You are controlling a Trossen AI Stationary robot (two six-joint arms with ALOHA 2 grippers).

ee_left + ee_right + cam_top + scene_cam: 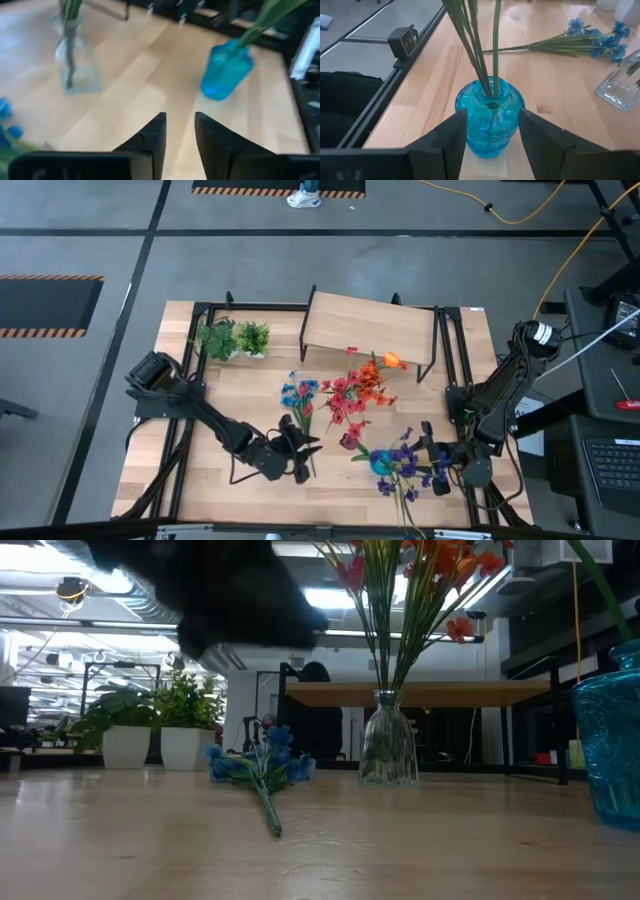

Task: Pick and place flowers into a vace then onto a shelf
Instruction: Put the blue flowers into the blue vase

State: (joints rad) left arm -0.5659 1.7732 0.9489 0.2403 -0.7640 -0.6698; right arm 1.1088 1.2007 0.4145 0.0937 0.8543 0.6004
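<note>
the blue flowers lie flat on the surface, stem end toward the released left claw just beside it, blossoms away. the right claw is part open beside the blue vase, purple flowers' stems upright inside.

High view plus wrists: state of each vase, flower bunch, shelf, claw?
blue vase: upright, stems in, in front of right claw's fingers
clear vase: upright, red-orange flowers in
blue flowers: lying flat on table
shelf: bare
left claw: open, holding nothing
right claw: part open, holding nothing
</note>
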